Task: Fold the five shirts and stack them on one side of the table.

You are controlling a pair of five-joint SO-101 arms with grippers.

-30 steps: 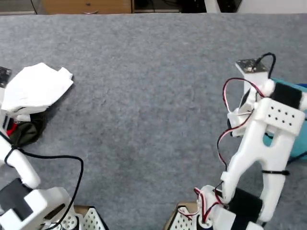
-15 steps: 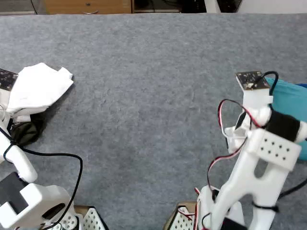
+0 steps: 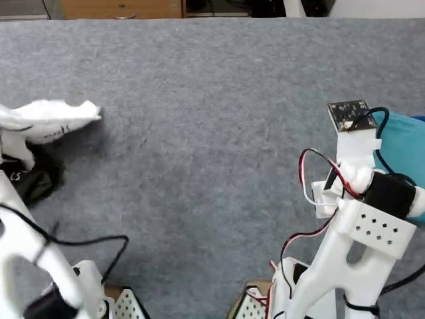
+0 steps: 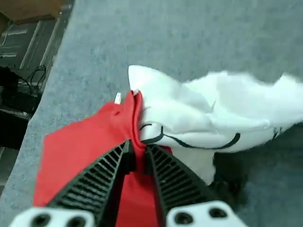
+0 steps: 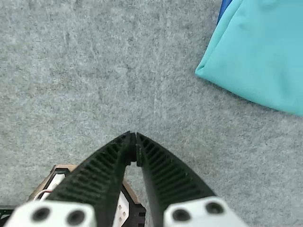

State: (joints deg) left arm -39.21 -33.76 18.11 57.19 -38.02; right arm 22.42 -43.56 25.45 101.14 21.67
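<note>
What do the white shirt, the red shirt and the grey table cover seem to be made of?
The white shirt: soft matte cloth, perhaps cotton; it crumples into loose folds. The red shirt: similar thin matte cloth, pinched into a ridge by the left gripper. The table cover: grey felt or short carpet, judging by its fuzzy, speckled surface.

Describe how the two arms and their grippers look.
The left arm and right arm are white plastic links with black motor blocks. Red, white and black cables loop along the right arm. The left gripper and right gripper have black, ridged, tapering fingers.
</note>
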